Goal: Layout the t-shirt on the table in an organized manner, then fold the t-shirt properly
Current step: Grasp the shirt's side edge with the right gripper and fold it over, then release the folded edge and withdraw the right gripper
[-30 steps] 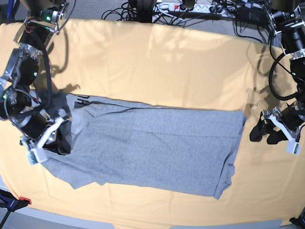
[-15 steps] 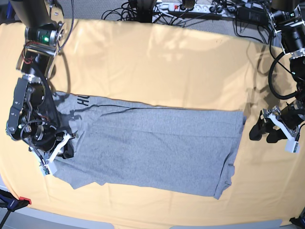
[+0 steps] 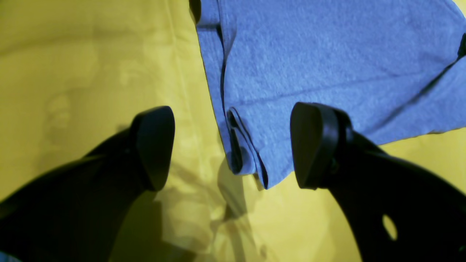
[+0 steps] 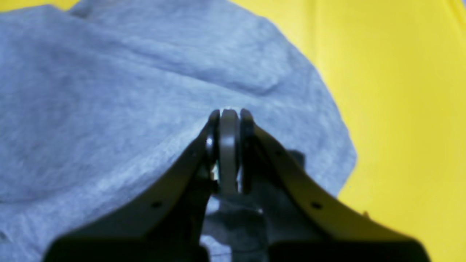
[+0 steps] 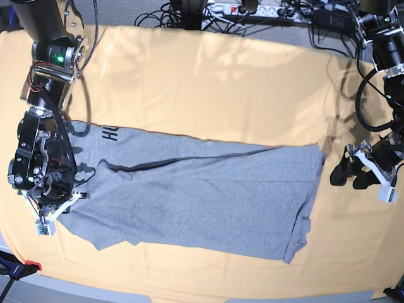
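Right gripper (image 4: 229, 145) is pinching a fold of the t-shirt (image 5: 202, 189) for me. Left gripper (image 3: 233, 145) hangs spread wide above the shirt's corner on the table (image 5: 208, 82).

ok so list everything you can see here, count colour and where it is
heather-grey cotton t-shirt: one, grey with black lettering near its upper left edge, spread across the middle of the table
pale yellow-orange cloth-covered table: one, fills most of the base view
black cables and white power strip: several, on the floor beyond the table's far edge
right gripper: one, black, shut on the t-shirt at the base view's left end
left gripper: one, black, open, over the t-shirt's corner at the base view's right end, fingers not touching it
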Tool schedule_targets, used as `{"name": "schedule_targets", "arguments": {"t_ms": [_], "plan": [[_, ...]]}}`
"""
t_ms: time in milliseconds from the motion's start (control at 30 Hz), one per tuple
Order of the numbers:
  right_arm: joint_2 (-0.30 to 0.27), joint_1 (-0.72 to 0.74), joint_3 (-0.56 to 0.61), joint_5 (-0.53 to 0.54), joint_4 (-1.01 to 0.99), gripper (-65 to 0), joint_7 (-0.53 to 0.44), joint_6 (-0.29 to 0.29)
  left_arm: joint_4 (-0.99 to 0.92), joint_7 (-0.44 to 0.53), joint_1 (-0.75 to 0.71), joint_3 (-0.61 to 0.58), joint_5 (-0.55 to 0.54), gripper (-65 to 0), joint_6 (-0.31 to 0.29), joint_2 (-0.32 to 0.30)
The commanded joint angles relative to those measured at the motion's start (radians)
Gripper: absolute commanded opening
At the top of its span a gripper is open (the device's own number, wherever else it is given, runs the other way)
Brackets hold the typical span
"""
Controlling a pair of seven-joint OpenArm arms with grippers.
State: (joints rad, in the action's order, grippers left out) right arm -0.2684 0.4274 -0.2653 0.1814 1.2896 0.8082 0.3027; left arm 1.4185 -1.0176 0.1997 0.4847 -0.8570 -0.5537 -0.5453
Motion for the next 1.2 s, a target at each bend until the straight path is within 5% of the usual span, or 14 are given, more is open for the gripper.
{"name": "schedule_targets", "arguments": {"t_ms": [0,200,233,367,433,567,667,733,867,900,1167], "plan": [[-0.014,0.032,-0.004,-0.008,0.014,-65.0,-0.027,-0.026,0.013,0.022,0.022,0.007,-0.023,-15.6,-0.003,-0.019],[-0.012,0.032,-0.004,-0.007,0.014,-65.0,-0.028,-0.049,0.013,0.022,0.023,0.007,-0.023,-15.6,-0.003,-0.020],[-0.011,0.032,-0.004,-0.007,0.014,-61.9,-0.031,-0.050,0.013,0.022,0.023,0.007,-0.023,-15.6,-0.003,-0.020],[-0.019,0.038,-0.004,-0.007,0.015,-31.6,-0.059,-0.073,0.013,0.022,0.023,0.007,-0.023,-15.6,-0.003,-0.021],[-0.032,0.044,-0.004,-0.007,0.016,-28.0,-0.063,-0.076,0.013,0.022,0.023,0.007,-0.023,-15.6,-0.003,-0.021],[-0.070,0.083,-0.004,0.005,0.021,-32.4,0.026,-0.069,0.013,0.022,0.023,0.007,-0.023,-15.6,-0.003,-0.021],[-0.104,0.112,-0.004,0.005,0.024,-65.0,0.092,0.005,0.014,0.022,0.023,0.007,-0.024,-15.9,-0.025,-0.021],[-0.130,0.119,-0.004,0.020,0.024,-65.0,0.108,0.071,0.014,0.021,0.023,0.007,-0.024,-20.0,-0.038,-0.021],[-0.201,0.108,-0.006,0.135,0.024,-65.0,0.138,0.145,0.014,-0.006,0.023,0.009,-0.024,-60.0,-0.037,-0.023],[-0.219,0.102,-0.006,0.165,0.024,-65.0,0.147,0.159,0.014,-0.013,0.023,0.013,-0.024,-65.0,-0.036,-0.023],[-0.277,0.060,-0.146,0.337,0.024,-65.0,0.210,0.261,0.014,-0.092,-0.038,0.129,-0.116,-65.0,0.016,-0.022]]}}
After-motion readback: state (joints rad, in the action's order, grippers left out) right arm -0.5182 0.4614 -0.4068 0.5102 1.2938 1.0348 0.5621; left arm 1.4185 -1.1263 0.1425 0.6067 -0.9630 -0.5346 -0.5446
